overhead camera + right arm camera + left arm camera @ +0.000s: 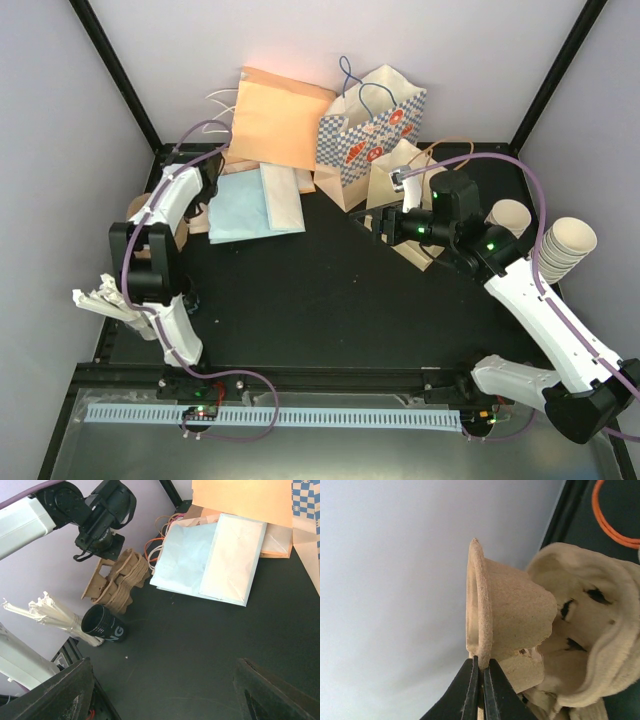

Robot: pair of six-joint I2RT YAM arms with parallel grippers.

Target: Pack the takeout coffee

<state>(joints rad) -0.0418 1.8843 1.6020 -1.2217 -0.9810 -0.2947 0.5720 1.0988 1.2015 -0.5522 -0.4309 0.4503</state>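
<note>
A: Risks, quick?

B: Bags first. The big tan bag point(280, 115) and the checked bag point(370, 135) lean at the wall behind the light blue bag point(240, 205), which lies flat. I can't tell if any mouth is open, so a cup pushed in could tip one over.

A: Left arm?

B: The left gripper point(481, 665) is clenched on the thin rim of a pulp cup carrier point(515, 615), left of the blue bag. The carriers look nested. A lift may drag the whole carrier stack point(117, 580) along or tear the rim. A swing could also knock the black mug point(102, 625) and its straws point(45, 612), which sit left of the blue bag, nearer the arm bases. The orange handle loops point(615, 520) between the carriers and the blue bag could snag.

A: Right arm?

B: The right gripper point(160, 697) is released, fingers wide apart and holding nothing, over the table point(330, 300) right of the blue bag.

A: And the takeout coffee?

B: It isn't visible in any view. I see only lidless stacked cups point(565, 245), well apart to the right of the blue bag, so grabbing the wrong cup is a real risk.

A: Surface, room?

B: Pale plain walls with black corner posts close in behind the blue bag. The table is black, matte and flat, probably slick enough for paper to slide.
</note>
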